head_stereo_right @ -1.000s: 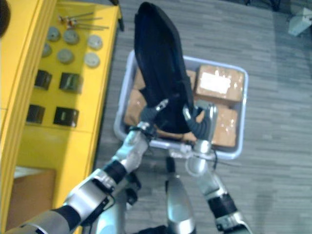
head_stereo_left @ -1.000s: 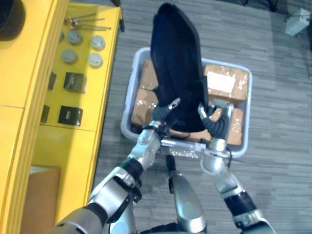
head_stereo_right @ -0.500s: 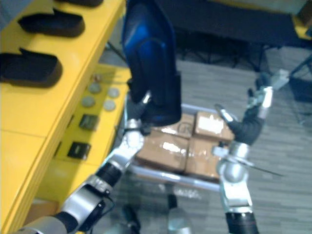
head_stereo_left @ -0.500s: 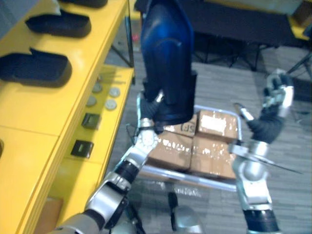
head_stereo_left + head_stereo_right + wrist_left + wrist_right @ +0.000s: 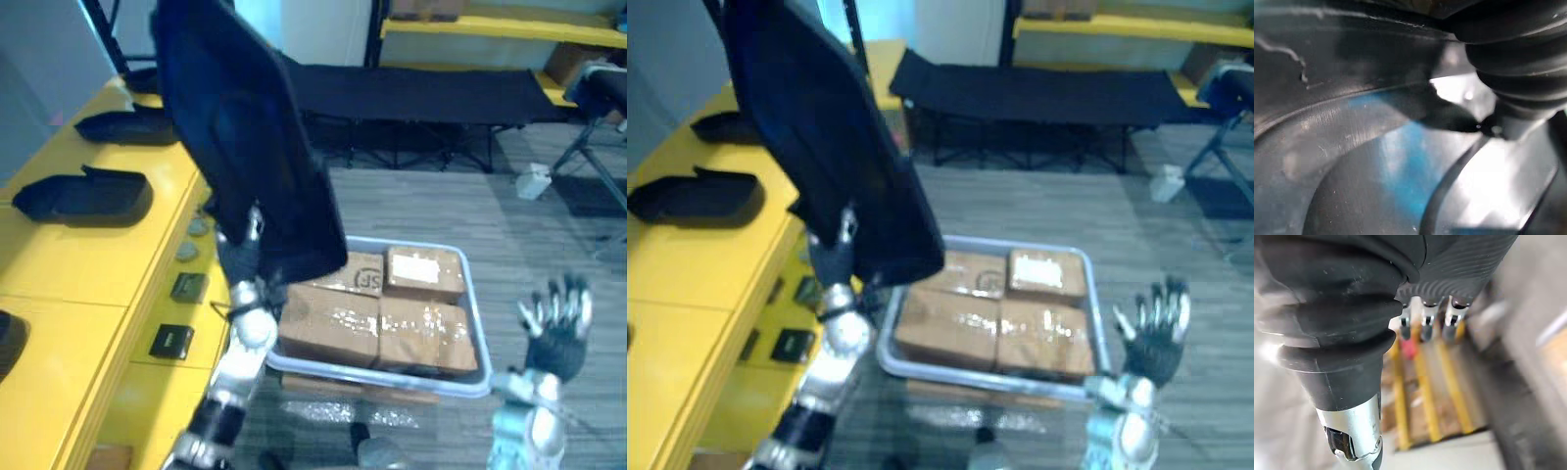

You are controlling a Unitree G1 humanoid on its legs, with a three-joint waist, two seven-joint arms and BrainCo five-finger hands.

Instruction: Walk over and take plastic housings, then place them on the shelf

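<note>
Housing higher, upright (top leaning left)

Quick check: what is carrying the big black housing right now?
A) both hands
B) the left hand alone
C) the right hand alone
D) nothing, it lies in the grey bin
B: the left hand grips the lower end of the black housing and holds it raised, while the right hand is off to the side with fingers straight and spread, touching nothing.
</note>
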